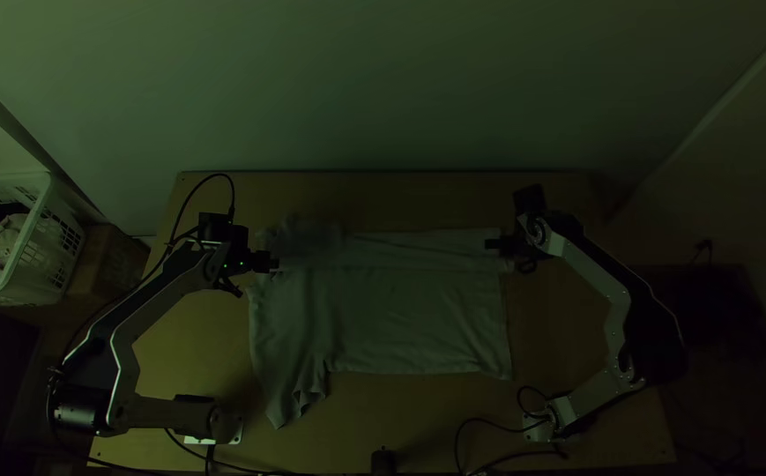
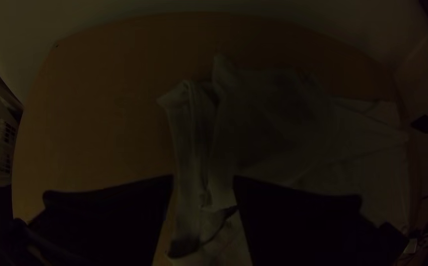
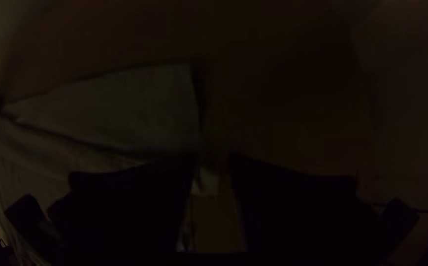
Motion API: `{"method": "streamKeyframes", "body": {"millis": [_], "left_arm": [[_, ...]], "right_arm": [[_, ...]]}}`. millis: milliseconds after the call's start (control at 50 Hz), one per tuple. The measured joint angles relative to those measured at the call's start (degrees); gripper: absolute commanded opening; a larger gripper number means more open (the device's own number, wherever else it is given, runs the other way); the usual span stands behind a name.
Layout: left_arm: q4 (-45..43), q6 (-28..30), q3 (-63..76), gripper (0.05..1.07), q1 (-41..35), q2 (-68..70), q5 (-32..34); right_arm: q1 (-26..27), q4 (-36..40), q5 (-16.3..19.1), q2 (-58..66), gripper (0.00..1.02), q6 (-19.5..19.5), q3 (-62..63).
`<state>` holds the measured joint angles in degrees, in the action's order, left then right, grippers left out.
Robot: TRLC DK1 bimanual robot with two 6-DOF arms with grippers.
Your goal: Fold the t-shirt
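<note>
"What kind of room am I working in from far away?"

"I can't tell if it's a home or a lab. I see plain walls (image 1: 383, 88), a wooden table (image 1: 418, 201) with robot arms (image 1: 592, 274), and a white basket (image 1: 44, 263) of clothes (image 1: 8, 236)."

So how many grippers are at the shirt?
2: the left gripper near the left end of the shirt's far edge, the right gripper near its right end.

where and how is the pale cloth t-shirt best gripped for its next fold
Probably by the narrow, rumpled end of the flap at the near left of the t-shirt, coming low from the near side: it juts past the rest of the near edge, and its creases should pinch more easily than flat cloth.
</note>
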<state>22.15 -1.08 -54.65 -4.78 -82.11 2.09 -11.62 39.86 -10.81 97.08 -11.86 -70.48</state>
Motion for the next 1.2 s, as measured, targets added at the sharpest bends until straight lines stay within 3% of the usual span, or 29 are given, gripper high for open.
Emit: {"method": "streamKeyframes", "body": {"millis": [180,540,600,640,1020,1200], "left_arm": [[2.91,0.31,0.0,1.03,0.57,3.54,1.09],[14.95,1.29,0.02,1.03,1.38,14.27,3.28],[17.53,1.05,0.02,1.03,1.22,16.68,3.28],[19.69,0.57,0.02,1.03,1.09,18.01,3.26],[39.89,-9.79,2.56,1.03,-8.35,27.1,3.3],[43.34,-18.23,9.14,1.03,-15.23,30.21,3.23]], "right_arm": [[0.07,7.85,1.36,-2.8,0.88,-0.31,0.5],[-0.02,10.25,1.33,-24.76,0.89,-0.57,9.64],[-0.02,12.5,1.33,-27.1,0.98,-0.81,9.97],[-0.02,14.58,1.33,-28.24,0.99,-1.51,10.12],[-1.66,21.11,1.36,-36.61,0.99,-3.82,15.82],[-2.38,22.4,2.03,-36.72,0.96,-5.9,16.98]]}}
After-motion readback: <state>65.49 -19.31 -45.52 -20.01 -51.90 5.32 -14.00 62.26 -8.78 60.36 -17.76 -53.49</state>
